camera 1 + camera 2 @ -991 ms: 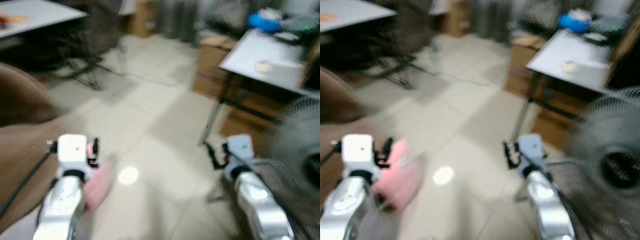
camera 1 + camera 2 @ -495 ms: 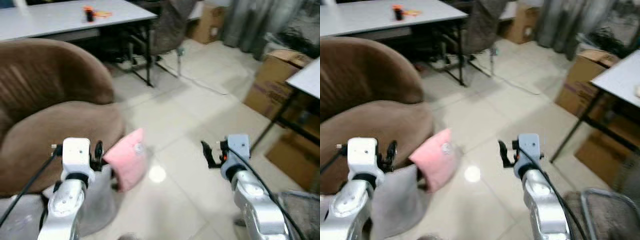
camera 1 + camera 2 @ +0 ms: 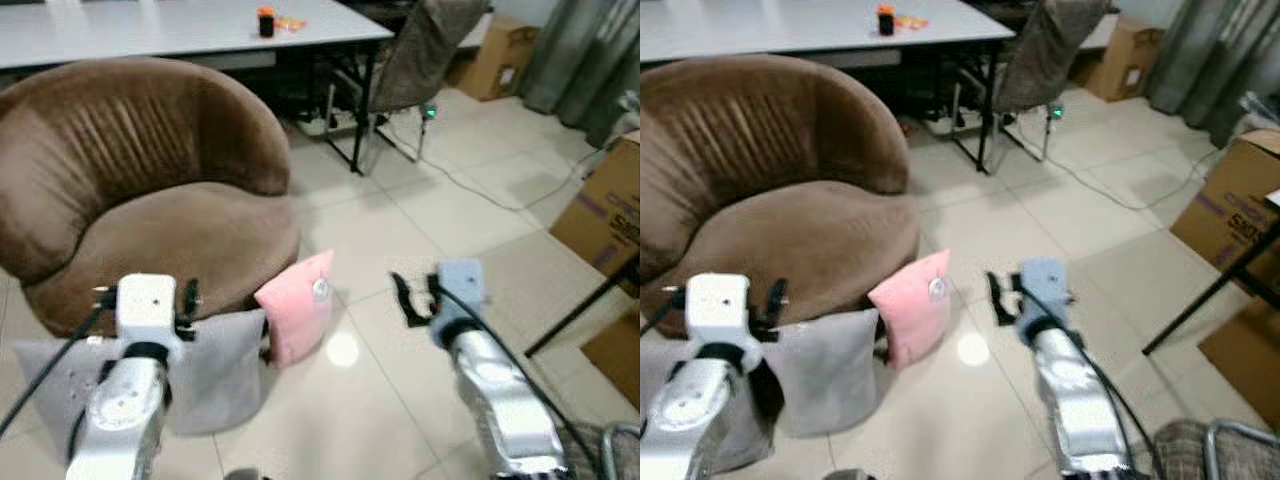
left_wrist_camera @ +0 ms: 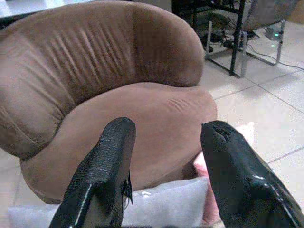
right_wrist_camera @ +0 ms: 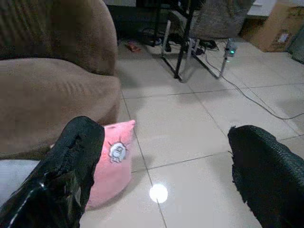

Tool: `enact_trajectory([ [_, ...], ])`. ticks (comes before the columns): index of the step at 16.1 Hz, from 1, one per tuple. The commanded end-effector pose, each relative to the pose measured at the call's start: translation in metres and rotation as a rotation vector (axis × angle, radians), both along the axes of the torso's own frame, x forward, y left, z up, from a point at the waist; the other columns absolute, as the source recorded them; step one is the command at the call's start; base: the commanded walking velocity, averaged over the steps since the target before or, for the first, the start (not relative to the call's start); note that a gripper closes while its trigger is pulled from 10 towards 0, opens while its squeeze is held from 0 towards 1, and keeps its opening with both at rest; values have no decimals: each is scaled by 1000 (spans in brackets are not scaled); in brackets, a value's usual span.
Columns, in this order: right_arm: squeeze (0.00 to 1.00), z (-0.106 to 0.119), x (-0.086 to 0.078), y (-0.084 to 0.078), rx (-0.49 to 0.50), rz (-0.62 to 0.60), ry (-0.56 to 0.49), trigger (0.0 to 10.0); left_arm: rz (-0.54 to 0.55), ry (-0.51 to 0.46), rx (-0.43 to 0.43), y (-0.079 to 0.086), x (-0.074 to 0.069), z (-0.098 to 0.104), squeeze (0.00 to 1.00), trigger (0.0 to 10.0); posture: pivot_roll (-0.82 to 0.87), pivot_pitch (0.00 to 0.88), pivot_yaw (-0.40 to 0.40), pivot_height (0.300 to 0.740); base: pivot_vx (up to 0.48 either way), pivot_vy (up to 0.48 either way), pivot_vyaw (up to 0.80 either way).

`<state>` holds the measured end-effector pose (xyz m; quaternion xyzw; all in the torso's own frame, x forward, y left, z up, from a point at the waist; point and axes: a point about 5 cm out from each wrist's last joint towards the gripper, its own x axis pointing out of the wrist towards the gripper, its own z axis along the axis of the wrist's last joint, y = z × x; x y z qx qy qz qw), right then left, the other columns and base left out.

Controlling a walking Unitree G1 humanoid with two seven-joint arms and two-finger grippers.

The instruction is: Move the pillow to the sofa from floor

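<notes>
A pink pillow [image 3: 296, 308] stands on the tiled floor, leaning against the front of a round brown sofa [image 3: 190, 235]. Beside it a grey pillow [image 3: 215, 372] also leans on the sofa's base. My left gripper [image 4: 164, 142] is open and held up in front of the sofa seat, above the grey pillow [image 4: 161, 209]. My right gripper [image 5: 164, 156] is open too, hovering over the floor just right of the pink pillow [image 5: 110, 164]. Neither gripper touches a pillow.
A white table [image 3: 190, 25] with a small orange thing [image 3: 265, 20] stands behind the sofa. A draped chair [image 3: 420, 60] and a cable lie at the back right. Cardboard boxes [image 3: 600, 215] and a black table leg [image 3: 585, 310] are on the right.
The camera has swung left, bringing the whole sofa and both pillows into view. Both arms stay raised and open; the fan and most of the right-hand table have left the picture.
</notes>
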<state>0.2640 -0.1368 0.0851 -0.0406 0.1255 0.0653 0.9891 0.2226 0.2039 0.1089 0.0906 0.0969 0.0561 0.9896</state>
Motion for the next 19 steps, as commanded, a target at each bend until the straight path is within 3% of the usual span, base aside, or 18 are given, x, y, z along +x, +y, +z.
enact_trajectory([
  [1, 1000, 5, 3, -7, -44, -50, -36, 10000, -16, -13, 1, -4, 1, 3, 0, 10000, -45, 0, -57, 740, 0, -435, 0],
  [2, 443, 9, 6, -9, -64, -81, -89, 10000, -18, -13, 3, -4, 2, 4, 0, 10000, -44, 0, -56, 740, 0, -469, 0],
  [3, 0, 10, 7, -9, -82, -62, -120, 10000, -26, -15, 3, -5, 2, 4, 0, 10000, -44, 0, -53, 740, 0, -469, 0],
  [7, 0, 6, 6, -6, 9, -54, -65, 10000, -26, -17, 9, -5, 3, 5, 0, 10000, -40, 0, -58, 740, 0, -458, 0],
  [10, 0, 4, 4, 0, 71, 9, -33, 10000, -21, -22, -6, -6, 3, 5, 0, 10000, -39, 0, -60, 740, 0, 0, 0],
  [11, 0, 3, 4, 0, 77, 12, -25, 10000, -20, -22, -12, -6, 3, 5, 0, 10000, -39, 0, -60, 740, 0, 0, 0],
  [13, 0, 5, 4, -5, -73, 26, -57, 10000, -32, -31, -23, -7, 3, 6, 0, 10000, -42, 0, -61, 740, 0, 0, 0],
  [14, 0, 5, 4, -5, -14, 25, -48, 10000, -36, -31, -37, -7, 3, 6, 0, 10000, -47, 0, -59, 740, 0, 0, 0],
  [15, 0, 7, 4, -8, -50, 10, -70, 10000, -44, -30, -45, -7, 3, 5, 0, 10000, -48, 0, -59, 740, 0, 0, 0],
  [19, 0, 7, 3, -5, 28, 16, -46, 10000, -55, -25, -55, -9, 2, 5, 0, 10000, -48, 0, -56, 740, 306, 0, 159],
])
